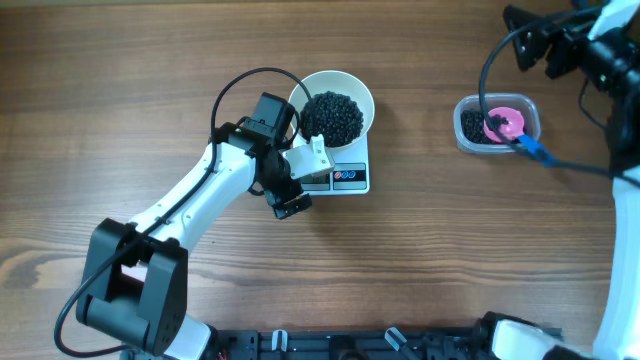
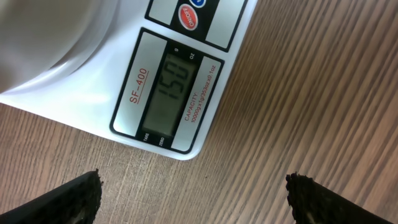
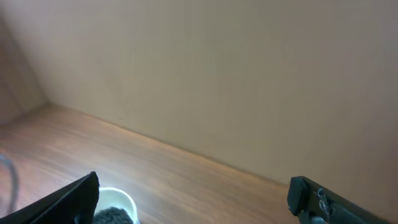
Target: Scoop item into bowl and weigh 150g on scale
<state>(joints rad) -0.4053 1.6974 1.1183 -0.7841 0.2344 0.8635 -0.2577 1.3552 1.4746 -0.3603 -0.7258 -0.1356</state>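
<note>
The white bowl (image 1: 358,92) holds a dark heap of the item (image 1: 333,117) and stands on the white scale (image 1: 352,177). In the left wrist view the scale (image 2: 93,106) fills the top left, and its grey display (image 2: 171,93) reads 150. My left gripper (image 1: 300,181) hovers at the scale's front left corner, open and empty, its tips (image 2: 194,190) wide apart over bare wood. My right gripper (image 1: 523,37) is raised at the far right, open and empty. Low in its own view (image 3: 193,194) are the bowl (image 3: 118,199) and some of the item (image 3: 115,216).
A clear plastic tub (image 1: 471,104) at the right holds more black pellets and a pink scoop (image 1: 505,124). A black cable loops behind the left arm. A plain wall backs the table in the right wrist view.
</note>
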